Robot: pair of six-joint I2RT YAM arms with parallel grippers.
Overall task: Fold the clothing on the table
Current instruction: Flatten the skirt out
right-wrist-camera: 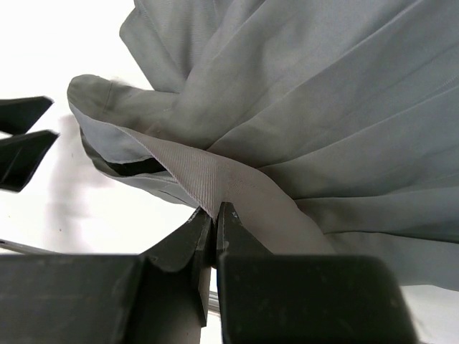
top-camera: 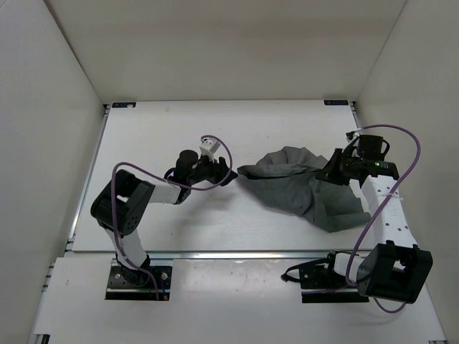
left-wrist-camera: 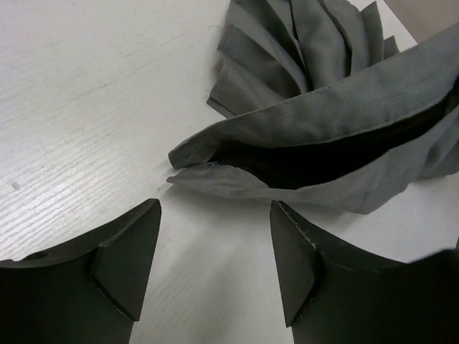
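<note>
The dark grey clothing (top-camera: 301,188) lies bunched and creased on the right half of the white table (top-camera: 158,136). My right gripper (top-camera: 332,170) is shut on a ribbed band of the clothing (right-wrist-camera: 323,107). The right wrist view shows that band pinched between the tips of the gripper (right-wrist-camera: 216,209) and lifted off the table. My left gripper (top-camera: 228,174) stands open just left of the garment's left corner. In the left wrist view, bare table lies between the tips of the gripper (left-wrist-camera: 215,204), and the clothing's open edge (left-wrist-camera: 215,172) is a little ahead, apart from them.
White walls enclose the table on the left, back and right. A metal rail (top-camera: 215,253) runs along the near edge by the arm bases. Bare tabletop (left-wrist-camera: 72,107) spreads left of the garment. The left gripper's fingers (right-wrist-camera: 21,136) show at the left edge of the right wrist view.
</note>
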